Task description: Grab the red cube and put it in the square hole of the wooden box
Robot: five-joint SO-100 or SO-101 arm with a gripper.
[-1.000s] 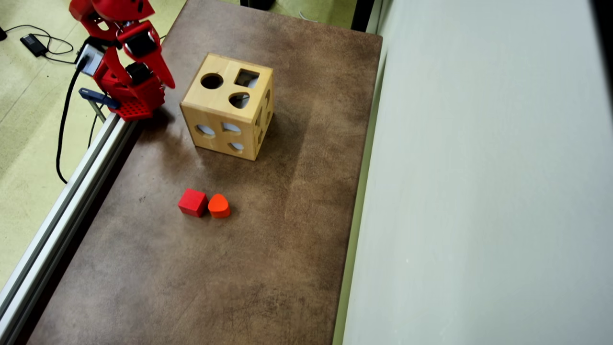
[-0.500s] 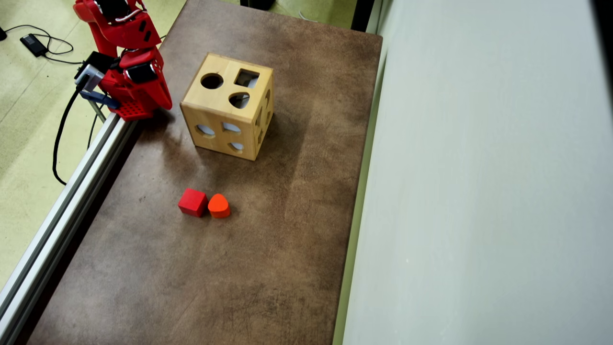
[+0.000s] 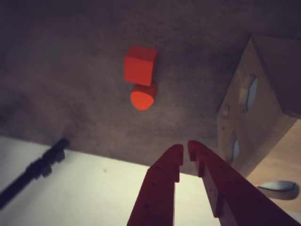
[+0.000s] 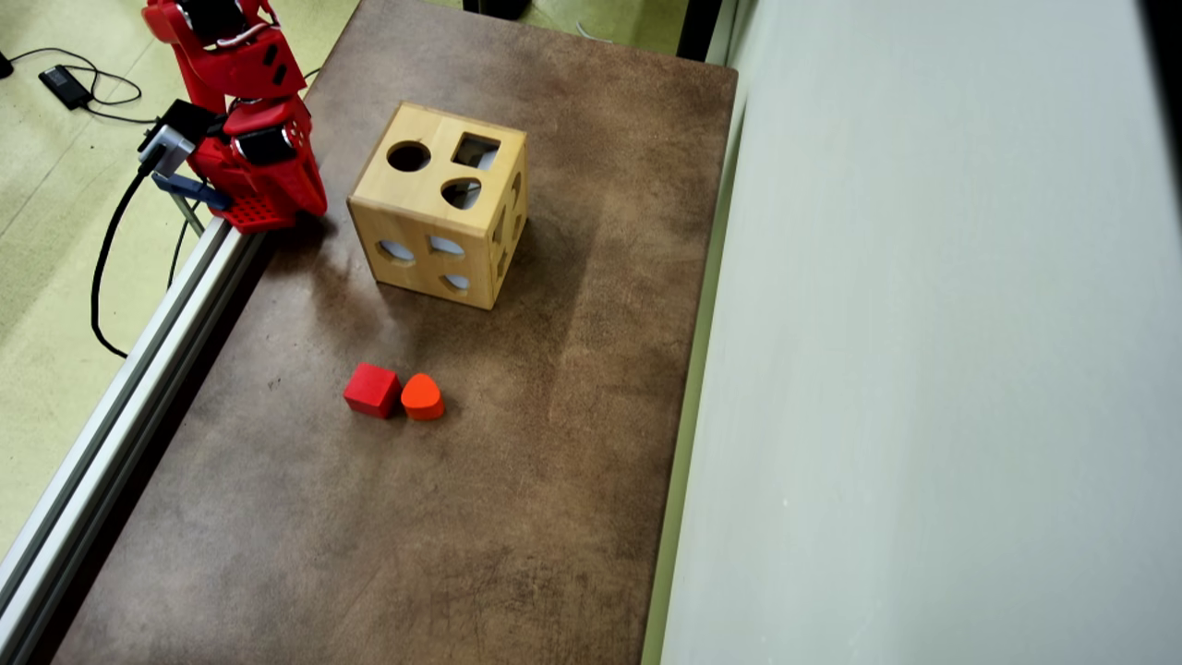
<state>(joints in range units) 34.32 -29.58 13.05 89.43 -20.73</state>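
Red cube flat, roughly square-on, touching orange block

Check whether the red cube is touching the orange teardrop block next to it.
Touching, as far as the overhead view shows: the red cube and the orange teardrop block sit side by side with no table visible between them. The wrist view agrees.

No readable text, labels, brands, numbers or signs on anything
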